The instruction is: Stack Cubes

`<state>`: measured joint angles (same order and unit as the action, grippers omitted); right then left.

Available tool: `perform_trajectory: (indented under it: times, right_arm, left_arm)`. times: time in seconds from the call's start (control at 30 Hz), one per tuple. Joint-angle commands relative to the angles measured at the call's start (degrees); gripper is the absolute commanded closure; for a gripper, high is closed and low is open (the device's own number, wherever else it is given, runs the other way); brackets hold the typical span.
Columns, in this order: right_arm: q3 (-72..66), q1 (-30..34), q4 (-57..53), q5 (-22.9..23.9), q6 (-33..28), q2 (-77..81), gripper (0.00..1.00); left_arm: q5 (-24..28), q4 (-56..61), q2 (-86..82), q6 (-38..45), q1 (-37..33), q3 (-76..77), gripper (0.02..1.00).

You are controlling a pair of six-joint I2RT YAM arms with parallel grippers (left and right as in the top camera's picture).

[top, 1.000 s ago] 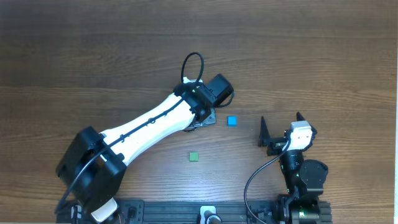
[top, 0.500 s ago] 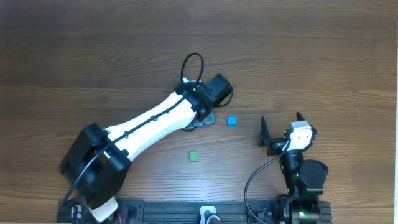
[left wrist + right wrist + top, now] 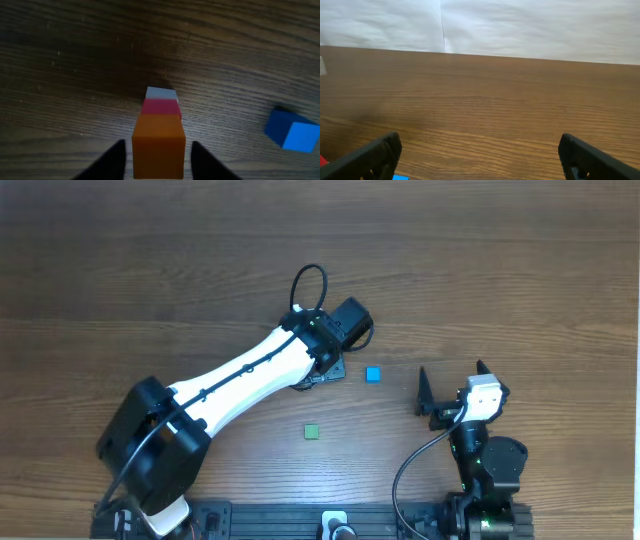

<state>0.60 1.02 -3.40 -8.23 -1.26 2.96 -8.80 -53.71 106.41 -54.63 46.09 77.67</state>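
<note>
A small stack stands mid-table: an orange cube (image 3: 159,150) on top, a red cube (image 3: 161,106) under it and a white cube (image 3: 161,93) at the bottom. My left gripper (image 3: 159,147) is over the stack, open, with a finger on each side of the orange cube and a thin gap at each side. In the top view the left gripper (image 3: 320,372) hides the stack. A blue cube (image 3: 373,374) lies just right of it, also seen as the blue cube (image 3: 292,132). A green cube (image 3: 312,432) lies nearer the bases. My right gripper (image 3: 451,372) is open and holds nothing.
The wooden table (image 3: 500,270) has free room at the back and on both sides. A white wall (image 3: 520,25) runs behind the table's far edge. A black cable loop (image 3: 310,285) rises from the left wrist.
The left arm's lower links have shifted slightly, while its gripper stays at the stack. The right arm and the loose cubes have not moved.
</note>
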Motion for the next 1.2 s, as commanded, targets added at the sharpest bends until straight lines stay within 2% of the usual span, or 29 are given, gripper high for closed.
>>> perform_trajectory:
  times: [0.03, 0.13, 0.27, 0.3, 0.43, 0.5, 0.6, 0.8, 0.9, 1.1, 1.2]
  right_arm:
    - [-0.3, -0.4, -0.2, 0.3, 0.5, 0.1, 0.007]
    - [-0.3, -0.4, -0.3, 0.3, 0.5, 0.1, 0.009]
    - [-0.3, -0.4, -0.3, 0.3, 0.5, 0.1, 0.009]
    - [-0.3, -0.3, -0.3, 0.4, 0.5, 0.1, 0.007]
    - [-0.3, -0.4, -0.3, 0.3, 0.5, 0.1, 0.007]
    - [-0.3, -0.3, -0.2, 0.3, 0.5, 0.1, 0.009]
    - [-0.3, -0.4, -0.3, 0.4, 0.5, 0.1, 0.007]
    - [-0.3, -0.4, -0.3, 0.3, 0.5, 0.1, 0.007]
    - [-0.3, -0.4, -0.3, 0.4, 0.5, 0.1, 0.007]
    - [-0.3, -0.4, -0.2, 0.4, 0.5, 0.1, 0.007]
    - [-0.3, -0.4, -0.2, 0.4, 0.5, 0.1, 0.007]
  left_arm:
    - [0.4, 0.0, 0.6, 0.1, -0.3, -0.1, 0.500]
    - [0.3, 0.2, 0.6, 0.2, -0.3, -0.1, 0.373]
    - [-0.7, 0.7, -0.5, 0.1, -0.4, -0.1, 0.060]
    - [-2.2, 1.1, -2.3, 0.1, -0.8, -0.1, 0.020]
    - [-7.2, 1.9, -10.5, 0.2, -5.2, -0.1, 0.020]
    - [-9.9, 1.9, -15.5, 0.4, -9.7, -0.1, 0.020]
    - [-10.0, 2.6, -20.8, 2.7, -15.5, -0.1, 0.020]
    - [-9.4, 9.7, -32.9, 15.3, -26.0, -1.6, 0.020]
    - [-7.6, 13.9, -39.8, 22.9, -29.7, -3.8, 0.020]
    - [-2.1, 20.8, -53.3, 32.5, -35.5, -13.0, 0.020]
    - [4.2, 27.8, -63.5, 39.2, -39.1, -23.2, 0.020]
